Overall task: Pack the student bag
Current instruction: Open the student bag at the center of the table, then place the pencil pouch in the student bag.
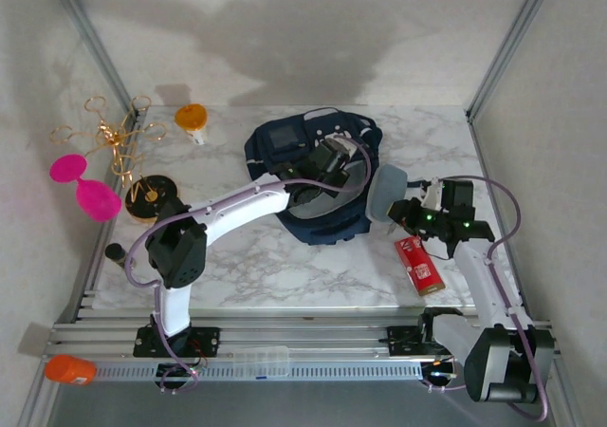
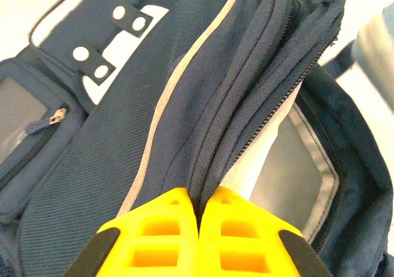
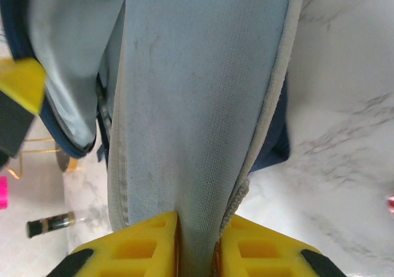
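Student bag point(image 1: 327, 226) lies at mid-worktop point(image 1: 285, 266). The left pincer point(image 2: 198, 218) is pressed together on its zip rim. The right pincer point(image 3: 197, 240) pinches the bag's grey-lined flap point(image 3: 197, 104) just beside it. Lift the rim to widen the opening.

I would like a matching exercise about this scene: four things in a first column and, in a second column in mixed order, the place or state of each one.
Column A
1. left claw
2. right claw
3. red packet
4. orange container

Column B
a. lies at the front right of the table
b. shut on the zipper edge of the student bag
c. sits at the back left of the table
d. shut on a grey-blue fabric piece

Pairs: 1-b; 2-d; 3-a; 4-c
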Controlling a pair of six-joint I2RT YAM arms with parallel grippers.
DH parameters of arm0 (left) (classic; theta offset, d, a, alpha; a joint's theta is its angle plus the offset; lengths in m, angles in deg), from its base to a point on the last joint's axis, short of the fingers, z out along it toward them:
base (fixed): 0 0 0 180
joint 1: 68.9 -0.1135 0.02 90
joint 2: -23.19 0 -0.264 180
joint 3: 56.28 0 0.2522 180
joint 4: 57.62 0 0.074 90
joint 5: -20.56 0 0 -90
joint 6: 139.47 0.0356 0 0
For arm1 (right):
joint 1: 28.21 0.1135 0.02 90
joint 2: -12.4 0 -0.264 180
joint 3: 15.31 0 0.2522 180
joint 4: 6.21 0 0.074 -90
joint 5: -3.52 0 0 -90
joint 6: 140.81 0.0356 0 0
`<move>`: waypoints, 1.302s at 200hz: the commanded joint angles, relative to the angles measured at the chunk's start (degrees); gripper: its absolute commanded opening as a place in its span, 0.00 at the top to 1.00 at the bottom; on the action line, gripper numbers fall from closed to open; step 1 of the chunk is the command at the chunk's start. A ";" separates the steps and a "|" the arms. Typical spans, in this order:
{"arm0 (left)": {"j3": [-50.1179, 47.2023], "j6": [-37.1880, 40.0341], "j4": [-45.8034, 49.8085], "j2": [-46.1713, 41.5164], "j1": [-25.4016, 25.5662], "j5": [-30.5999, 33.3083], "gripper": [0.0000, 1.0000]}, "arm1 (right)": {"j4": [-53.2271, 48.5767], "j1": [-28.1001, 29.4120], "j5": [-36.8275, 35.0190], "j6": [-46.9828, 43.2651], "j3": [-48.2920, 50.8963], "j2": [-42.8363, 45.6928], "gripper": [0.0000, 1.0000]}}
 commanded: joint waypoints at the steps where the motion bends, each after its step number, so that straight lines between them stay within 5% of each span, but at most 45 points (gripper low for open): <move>1: 5.38 -8.27 3.75 -1.82 1.43 5.00 1.00 | 8.63 3.35 4.05 6.17 0.51 -2.04 0.80; 47: 12.53 -23.15 9.19 -1.14 5.46 6.07 1.00 | 27.93 11.68 -2.49 16.57 -1.48 -16.91 0.81; 87: 19.63 -34.31 12.95 2.19 7.32 11.32 1.00 | 44.50 18.50 -8.29 22.65 -7.44 -32.11 0.68; 116: 21.96 -35.96 13.32 2.73 6.28 12.44 1.00 | 44.33 20.93 -7.27 19.27 -12.08 -36.92 0.59; 134: 22.21 -35.79 14.14 2.31 5.38 12.36 1.00 | 43.25 20.54 -8.40 17.42 -8.96 -33.19 0.40; 166: 20.45 -35.20 13.99 0.90 4.64 12.56 1.00 | 36.49 18.59 -8.60 14.87 -6.87 -29.88 0.35; 196: 18.63 -34.81 13.88 -0.50 4.51 12.68 1.00 | 33.46 16.42 -13.65 13.05 -8.92 -30.99 0.45; 216: 17.24 -34.61 13.28 -1.22 4.29 12.05 1.00 | 30.34 16.35 -17.85 10.24 -14.95 -36.11 0.63; 260: 16.27 -34.94 13.12 -1.41 3.63 11.91 1.00 | 40.39 20.16 -11.88 11.99 -19.01 -46.35 0.88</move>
